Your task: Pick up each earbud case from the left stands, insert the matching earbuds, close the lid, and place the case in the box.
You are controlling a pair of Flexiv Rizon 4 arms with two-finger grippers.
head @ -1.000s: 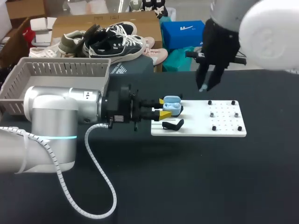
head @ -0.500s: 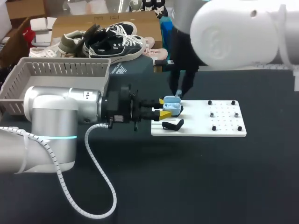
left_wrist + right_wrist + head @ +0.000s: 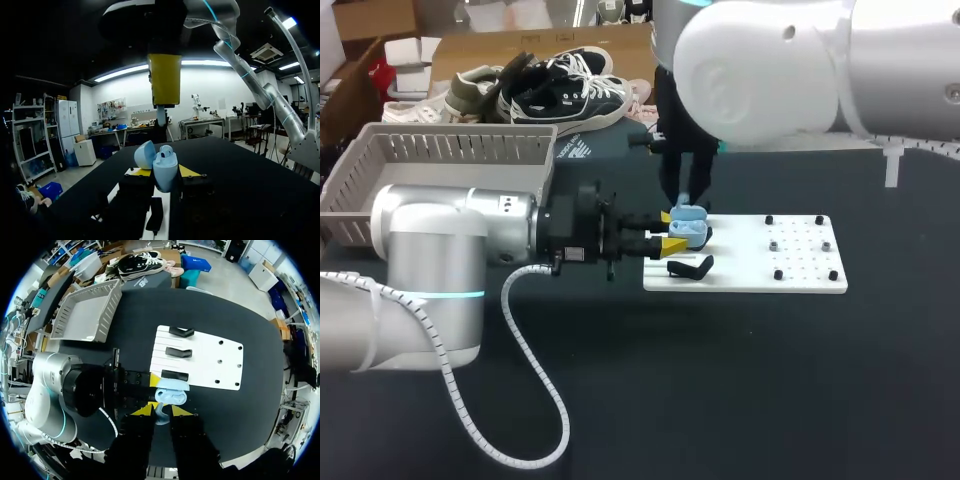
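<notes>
The left gripper (image 3: 670,230) pinches the open case (image 3: 690,229) from both sides, holding it at the left edge of the white board (image 3: 800,265), which lies toward the desk's far side. The lid (image 3: 145,154) is tipped back, and a seated bud (image 3: 166,149) seems to fill one socket already. The right gripper (image 3: 161,411) hangs straight above, its yellow tips pressed on an earbud (image 3: 160,416) with the stem pointing down at the case. The insertion looks close but not yet made. The main risk, as I judge it, is misalignment. If the stem comes down off the free socket, it could catch on the rim or on the seated bud, tip the case in the left grip, or pop loose and roll off across the desk. A right finger could also clip the lid and knock it shut. The box (image 3: 440,165) waits at the desk's far left corner.
</notes>
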